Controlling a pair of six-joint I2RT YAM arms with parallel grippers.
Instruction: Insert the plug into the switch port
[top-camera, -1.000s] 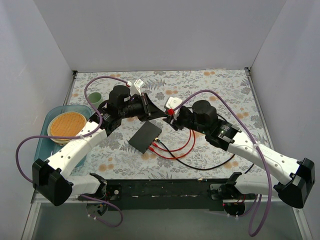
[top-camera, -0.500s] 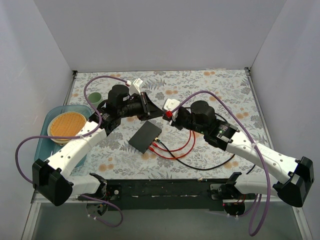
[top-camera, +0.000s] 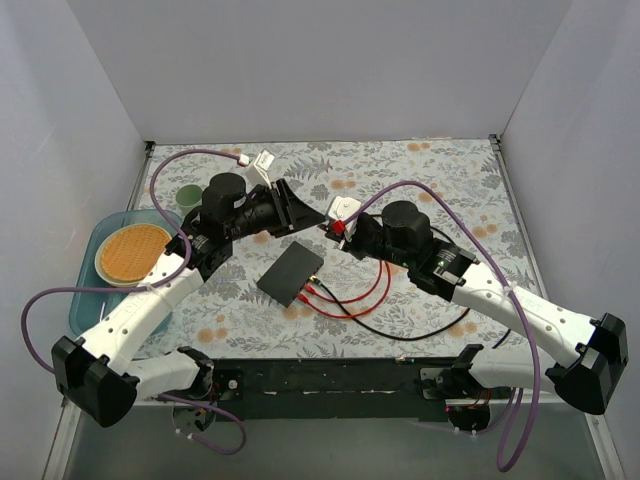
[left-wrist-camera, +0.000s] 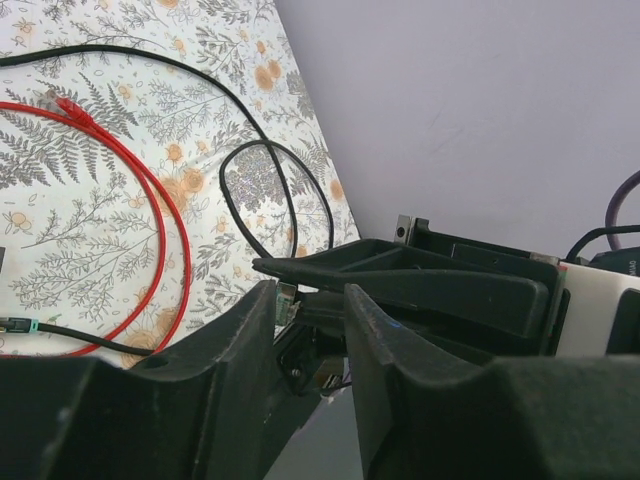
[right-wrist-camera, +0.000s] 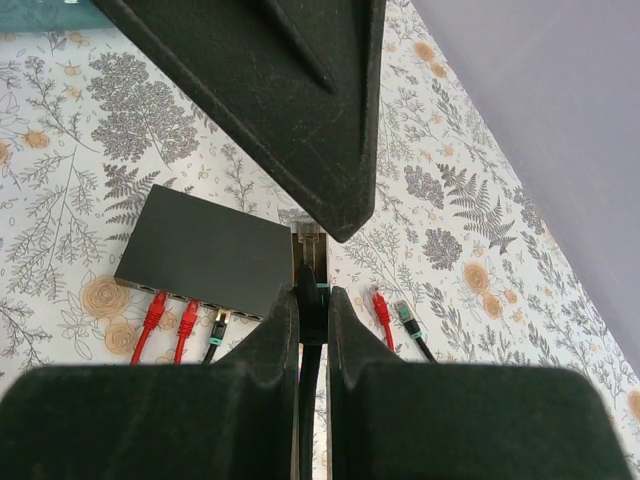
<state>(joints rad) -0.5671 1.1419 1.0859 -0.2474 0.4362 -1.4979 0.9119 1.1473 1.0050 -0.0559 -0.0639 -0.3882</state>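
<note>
one switch. six plugs: three in the switch, two loose beside it, one held near it. well apart from the switch: one cup, one plate, one tray.

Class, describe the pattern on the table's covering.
White cloth printed with grey ferns and leaves plus orange flowers; clearest in the right wrist view.

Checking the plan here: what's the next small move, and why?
Probably close the left tool on the plug: it sits between that tool's open fingers, while the right tool pinches the cable just behind it, away from the switch.
</note>
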